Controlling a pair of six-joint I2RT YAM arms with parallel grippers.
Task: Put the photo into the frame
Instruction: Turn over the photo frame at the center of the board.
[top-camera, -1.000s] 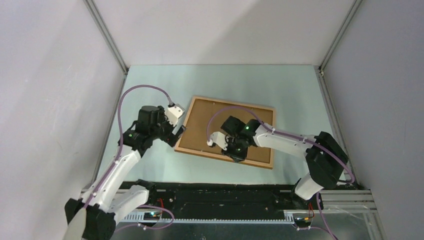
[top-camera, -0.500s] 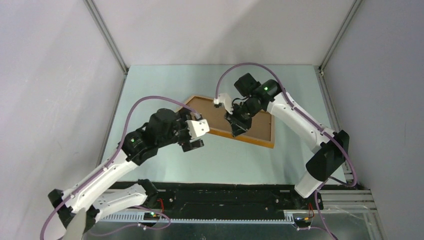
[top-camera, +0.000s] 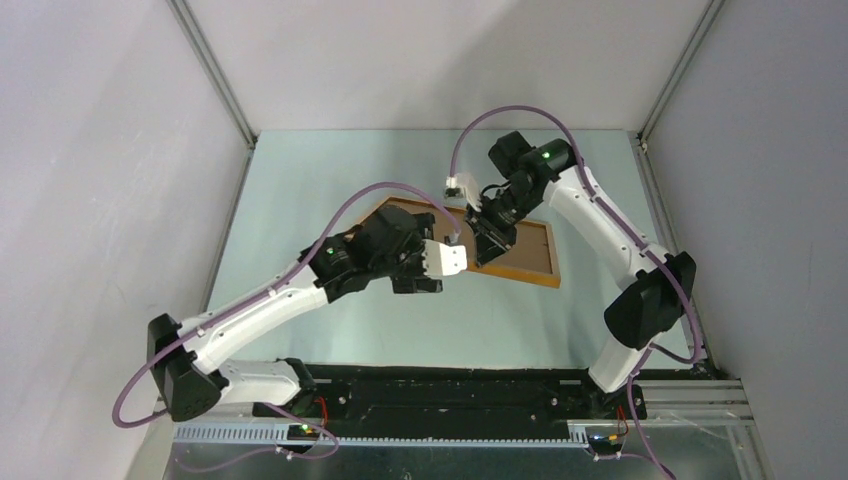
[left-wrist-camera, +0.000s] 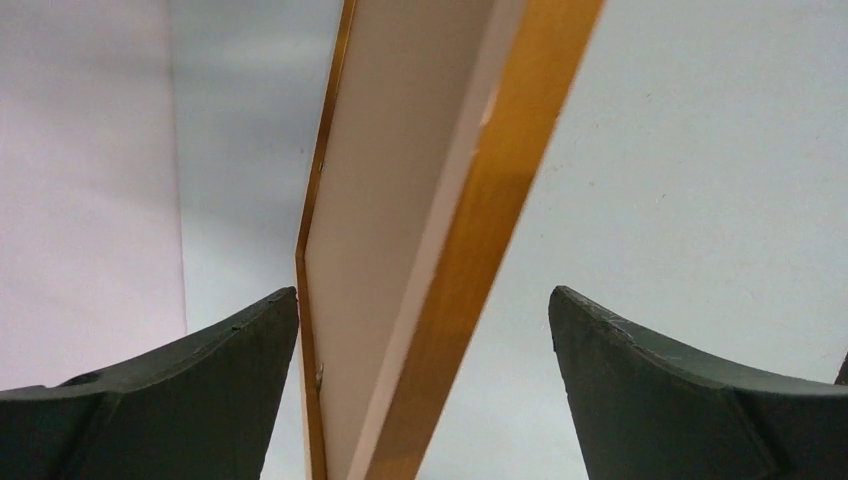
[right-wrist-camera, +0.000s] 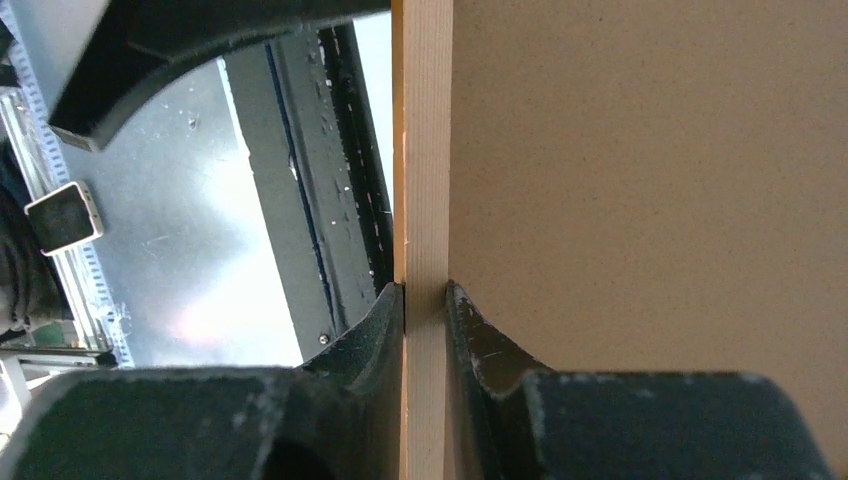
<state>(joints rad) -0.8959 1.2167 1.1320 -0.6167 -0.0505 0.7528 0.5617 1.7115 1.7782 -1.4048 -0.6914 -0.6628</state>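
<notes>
The frame (top-camera: 527, 277), light-brown wood with a brown board filling its back, hangs tilted above the table, a little beyond its middle. My right gripper (top-camera: 490, 240) is shut on one wooden rail (right-wrist-camera: 425, 200) of it, with the brown board (right-wrist-camera: 650, 180) beside its fingers. My left gripper (top-camera: 432, 280) is open at the frame's near left end. In the left wrist view the frame's rail (left-wrist-camera: 500, 180) runs between the spread fingers (left-wrist-camera: 230, 380) of the left gripper (left-wrist-camera: 422, 291), about midway between them. A pale panel (left-wrist-camera: 400, 180) fills that face. I cannot tell whether it is the photo.
The grey-green table (top-camera: 330, 180) is closed in by pale walls and metal corner posts (top-camera: 215, 75). A black base rail (top-camera: 450, 385) runs along the near edge between the two arm bases.
The right arm has lifted the frame off the table, tilted it and carried it farther back. The left arm has swung right to the frame's near end, still open.
</notes>
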